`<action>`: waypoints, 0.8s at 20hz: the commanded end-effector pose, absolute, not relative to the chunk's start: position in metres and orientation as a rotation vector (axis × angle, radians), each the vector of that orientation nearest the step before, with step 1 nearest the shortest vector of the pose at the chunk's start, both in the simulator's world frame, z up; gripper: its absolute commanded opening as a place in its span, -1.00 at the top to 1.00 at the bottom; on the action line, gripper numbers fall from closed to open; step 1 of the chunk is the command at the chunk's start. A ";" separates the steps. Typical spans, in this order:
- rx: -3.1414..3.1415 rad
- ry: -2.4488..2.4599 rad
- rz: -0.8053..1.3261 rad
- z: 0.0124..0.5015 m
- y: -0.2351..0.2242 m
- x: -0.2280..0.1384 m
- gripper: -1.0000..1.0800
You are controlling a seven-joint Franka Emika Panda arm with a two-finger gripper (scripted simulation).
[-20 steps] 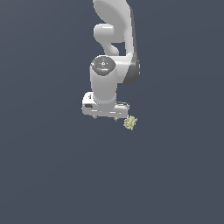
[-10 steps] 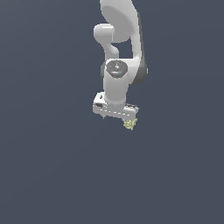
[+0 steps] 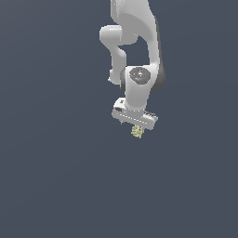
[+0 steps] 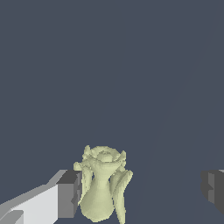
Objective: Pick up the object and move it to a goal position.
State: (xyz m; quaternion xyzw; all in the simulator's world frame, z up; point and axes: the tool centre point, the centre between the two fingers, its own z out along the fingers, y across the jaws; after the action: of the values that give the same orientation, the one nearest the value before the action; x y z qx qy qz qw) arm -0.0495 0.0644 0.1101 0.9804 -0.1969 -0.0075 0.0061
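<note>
Object: small pale yellow-green lumpy piece, vase-like with a ruffled crown. In the wrist view its long axis runs lengthwise between the jaws, crown end towards the top of the picture. It lies against one dark finger pad, well apart from the other.

Gripper: white, jaws spread wide, nothing clamped. In the exterior view the object shows just under it.

Surface: uniform dark grey-blue, featureless; no walls or edges distinguishable.
</note>
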 end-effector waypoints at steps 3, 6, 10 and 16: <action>3.050 -0.725 -0.012 0.102 0.084 -0.059 -0.92; 3.039 -0.778 -0.008 0.097 0.094 -0.064 -0.92; 3.028 -0.830 -0.003 0.093 0.103 -0.069 -0.92; 3.020 -0.864 0.000 0.091 0.109 -0.073 -0.92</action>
State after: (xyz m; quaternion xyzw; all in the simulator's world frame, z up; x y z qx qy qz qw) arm -0.0720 0.1081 0.0913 0.9622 -0.2725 -0.0004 0.0002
